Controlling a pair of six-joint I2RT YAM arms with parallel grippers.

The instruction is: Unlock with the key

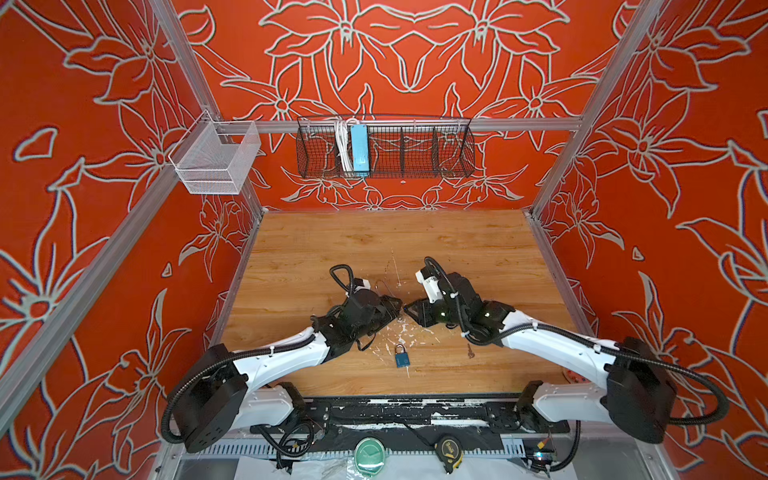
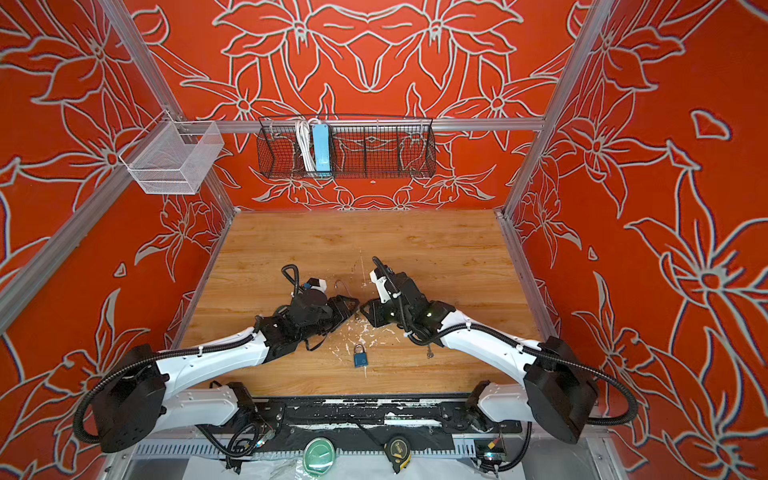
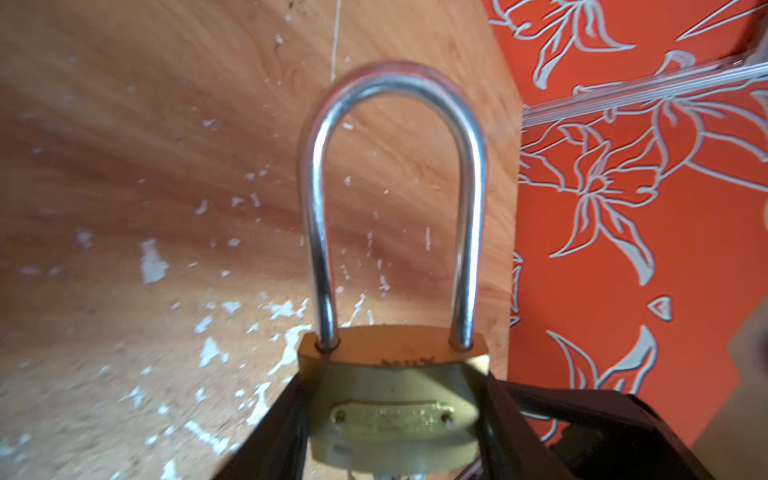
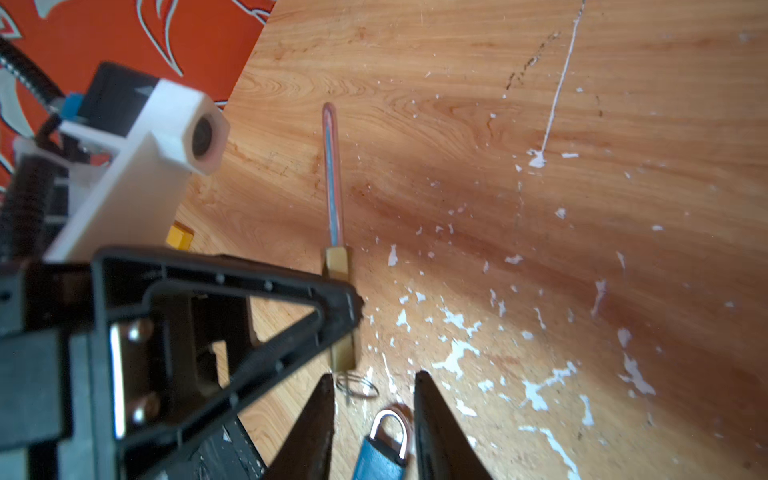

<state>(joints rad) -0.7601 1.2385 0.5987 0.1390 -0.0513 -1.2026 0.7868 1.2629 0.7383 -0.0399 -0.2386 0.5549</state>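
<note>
Left gripper (image 1: 395, 308): reaches in from the left to mid-table, its fingers (image 3: 270, 436) clamped on the flat faces of a brass padlock (image 3: 390, 399) that it holds clear of the table (image 1: 332, 249). The grip is on the body only. I judge this leaves the long shackle (image 3: 320, 208) free to spring and turns the keyway end towards the opposite arm.

Shackle: both legs sit in the body, so I take the lock as not yet released.

Keyway end: a wire key ring (image 4: 357, 386) hangs there, just off the brass body. The key itself is largely hidden. I judge it seated in the keyway, but cannot confirm this.

Right gripper (image 4: 374, 376): tip to tip with the left. Its jaws are spread with nothing between them, and the ring lies just ahead of the gap. The stance suits a fresh hold on the key for turning.

Near centre: a blue padlock (image 1: 401, 357) lies flat on the table with its shackle closed, untouched.

Further right: a loose key (image 1: 470, 351) lies on the table beneath the right forearm, well apart from both grippers.
</note>
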